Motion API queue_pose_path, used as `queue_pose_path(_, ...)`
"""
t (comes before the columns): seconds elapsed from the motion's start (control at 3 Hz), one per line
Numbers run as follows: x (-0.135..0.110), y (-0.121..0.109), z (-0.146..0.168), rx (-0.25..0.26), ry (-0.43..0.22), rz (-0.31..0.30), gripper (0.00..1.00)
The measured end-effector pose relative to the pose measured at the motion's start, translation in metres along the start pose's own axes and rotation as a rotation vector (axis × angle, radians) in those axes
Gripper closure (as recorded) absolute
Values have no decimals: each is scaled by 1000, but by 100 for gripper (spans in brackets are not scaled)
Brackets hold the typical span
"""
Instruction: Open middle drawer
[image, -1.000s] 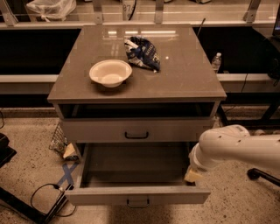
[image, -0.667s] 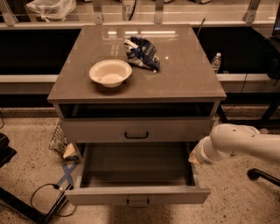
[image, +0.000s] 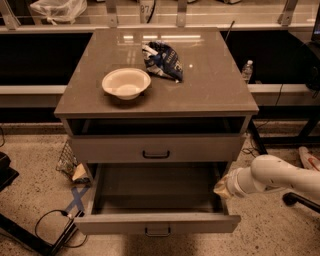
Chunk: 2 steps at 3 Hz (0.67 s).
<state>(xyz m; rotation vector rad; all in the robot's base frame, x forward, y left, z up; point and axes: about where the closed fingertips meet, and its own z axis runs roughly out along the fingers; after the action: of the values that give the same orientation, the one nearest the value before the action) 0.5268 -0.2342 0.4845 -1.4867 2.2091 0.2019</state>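
Observation:
The grey cabinet (image: 155, 102) has a dark open slot under its top. Below it the middle drawer (image: 200, 148) sits pushed in, with a dark handle (image: 156, 154) at its centre. The bottom drawer (image: 120, 224) is pulled far out and looks empty. My gripper (image: 223, 188) is at the end of the white arm (image: 280, 176) that comes in from the right. It hangs by the right side of the open bottom drawer, below and to the right of the middle drawer's handle, and is not touching the handle.
A white bowl (image: 126, 83) and a blue snack bag (image: 162, 60) lie on the cabinet top. A water bottle (image: 247, 71) stands behind at the right. Cables (image: 52, 225), blue tape (image: 76, 200) and a wire basket (image: 66, 159) are on the floor at the left.
My arm has come down a little, by the right side of the bottom drawer. The drawers have not moved.

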Motion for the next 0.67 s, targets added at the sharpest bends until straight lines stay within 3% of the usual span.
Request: queue_pose_path(0.67,-7,1,15,-20,-6,-15,100)
